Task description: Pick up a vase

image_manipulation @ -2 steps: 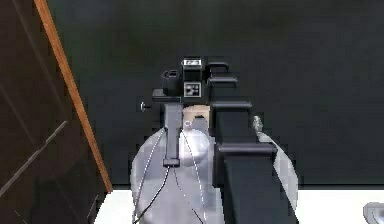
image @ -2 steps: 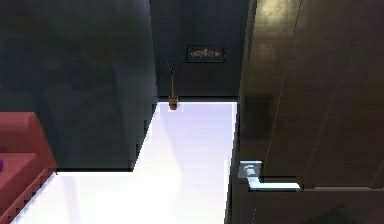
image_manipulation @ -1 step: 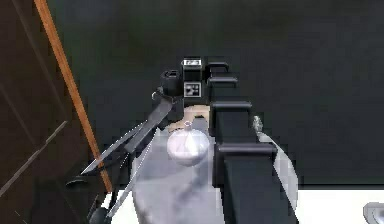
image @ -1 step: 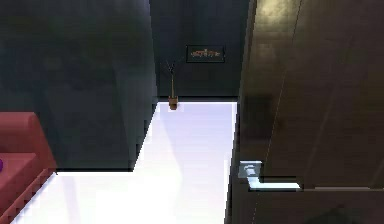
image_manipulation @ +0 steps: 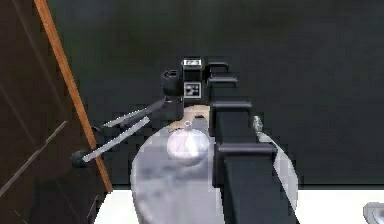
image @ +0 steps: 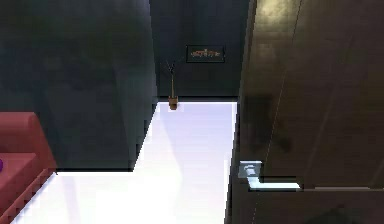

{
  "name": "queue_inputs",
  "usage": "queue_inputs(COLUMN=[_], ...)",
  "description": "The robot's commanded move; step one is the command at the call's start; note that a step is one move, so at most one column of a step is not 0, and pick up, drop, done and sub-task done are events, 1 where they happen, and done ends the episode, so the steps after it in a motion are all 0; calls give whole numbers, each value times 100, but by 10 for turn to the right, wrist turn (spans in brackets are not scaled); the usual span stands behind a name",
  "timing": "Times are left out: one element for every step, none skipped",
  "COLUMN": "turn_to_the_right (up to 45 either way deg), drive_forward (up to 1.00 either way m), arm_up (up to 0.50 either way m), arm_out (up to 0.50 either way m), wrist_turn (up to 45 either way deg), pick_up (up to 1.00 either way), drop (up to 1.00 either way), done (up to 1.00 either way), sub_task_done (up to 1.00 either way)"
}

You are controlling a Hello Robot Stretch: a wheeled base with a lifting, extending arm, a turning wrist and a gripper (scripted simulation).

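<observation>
A small brown thing (image: 173,102) with a thin dark stalk rising from it stands on the pale floor at the far end of a narrow passage, against the dark back wall; it may be a vase. In the arm side view the dark arm bar (image_manipulation: 240,150) rises from the bottom edge. My gripper (image_manipulation: 90,142) reaches left from it, its thin fingers (image_manipulation: 120,138) ending at the orange edge of a door (image_manipulation: 70,110). I cannot tell whether it holds anything.
A dark wooden door (image: 310,100) with a silver handle (image: 262,178) stands close at the forward view's right. A red sofa (image: 20,150) sits at the lower left. Dark walls flank the pale floor strip (image: 190,150). A small framed picture (image: 205,53) hangs on the back wall.
</observation>
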Motion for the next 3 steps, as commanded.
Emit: queue_inputs(turn_to_the_right=[0,0,0], drive_forward=[0,0,0], arm_up=[0,0,-26], arm_out=[0,0,0], wrist_turn=[450,390,0], pick_up=[0,0,0], drop=[0,0,0], done=[0,0,0], sub_task_done=[0,0,0])
